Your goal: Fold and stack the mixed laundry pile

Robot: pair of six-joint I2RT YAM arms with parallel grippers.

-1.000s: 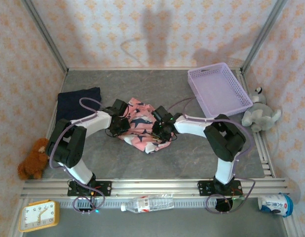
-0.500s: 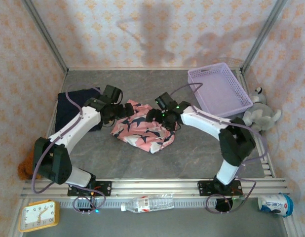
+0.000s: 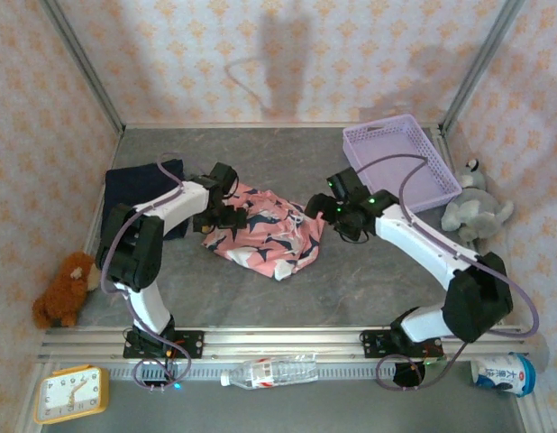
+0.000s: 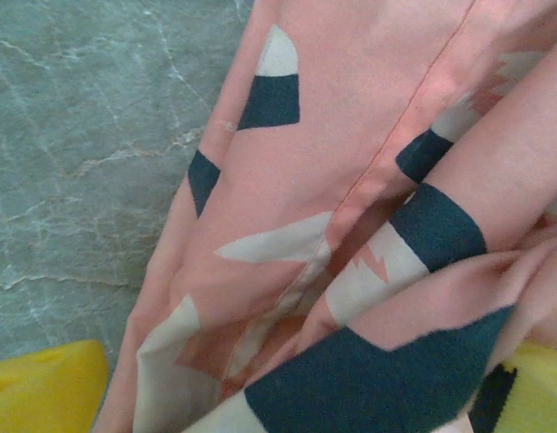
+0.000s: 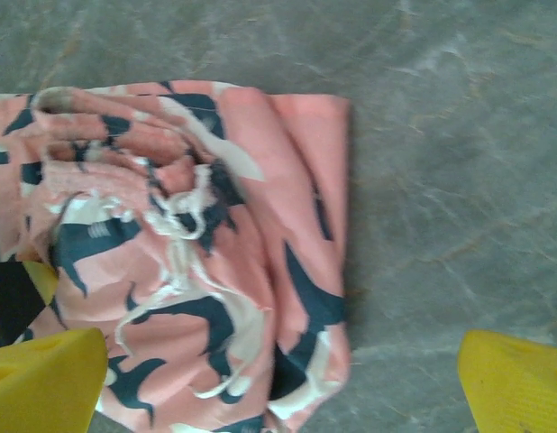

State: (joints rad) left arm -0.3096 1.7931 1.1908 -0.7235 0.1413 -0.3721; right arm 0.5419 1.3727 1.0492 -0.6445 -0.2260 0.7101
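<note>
Top external view: the salmon-pink cloth, printed with navy-and-white shark shapes, is shown lying crumpled on the grey table, roughly midway between the two arms. The left claw is placed at the cloth's left edge, and the right claw just beside its right edge. The dark navy cloth is seen lying flat near the table's rear left corner, apart from the pink cloth and partly crossed by the left arm. A lavender basket is set at the rear right, and a grey plush toy lies beyond the table's right edge.

Left wrist view: the left claw is shown spread wide, with its yellow fingertips at the two lower corners. Folds of the pink cloth are draped across the gap and overlap the right-hand fingertip. Nothing is pinched. Contact with the fabric cannot be judged.

Right wrist view: the right claw is likewise shown wide open and holding nothing. One fingertip is held above the bunched cloth's near edge, and the other is held over bare table. A white drawstring is seen tangled across the cloth's gathered folds.
</note>
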